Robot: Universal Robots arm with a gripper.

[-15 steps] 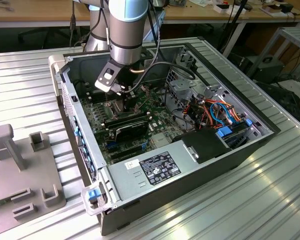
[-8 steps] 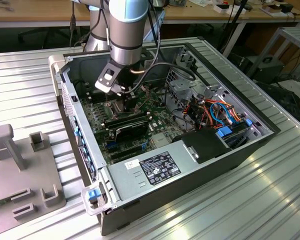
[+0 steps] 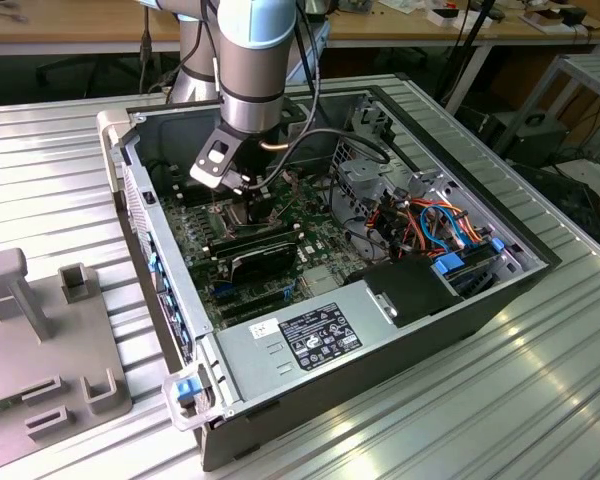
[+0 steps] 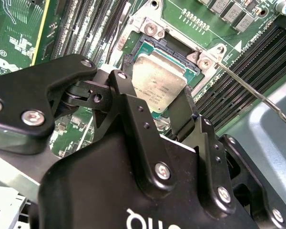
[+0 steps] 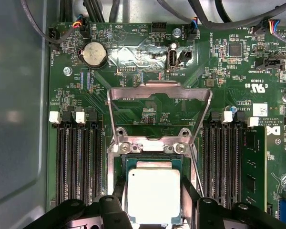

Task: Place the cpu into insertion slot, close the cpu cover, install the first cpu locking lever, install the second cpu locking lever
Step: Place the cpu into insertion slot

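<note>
The pincer's [image 5: 154, 190] black linkage sits closest to the lens in both wrist views. Its two fingers [image 5: 188, 198] reach down onto the motherboard [image 5: 229, 71].

In the exterior view an open computer case [image 3: 155, 250] lies on the ribbed metal table [image 3: 500, 400]. The case holds the motherboard, a power supply [image 3: 305, 335] at its near end and a drive bay with coloured cables [image 3: 450, 225] towards the exterior view's right. A grey fixture [image 3: 40, 340] stands on the table at the exterior view's left, apart from the case. The arm [image 3: 250, 60] comes down into the case over the board.

On the board, the insertion slot [image 5: 152, 161] lies between two banks of long black memory slots [image 5: 78, 162]. The cpu [image 5: 154, 202] is within the slot's rim, silver top upward; whether it is fully seated I cannot tell. The cpu cover [image 5: 159, 90] is swung up and back, clear of the slot. A thin locking lever [image 4: 257, 93] juts out beside the slot, unlatched.

The pincer is narrowed to the chip's width. One finger is against each of two opposite edges of the cpu, gripping it.
</note>
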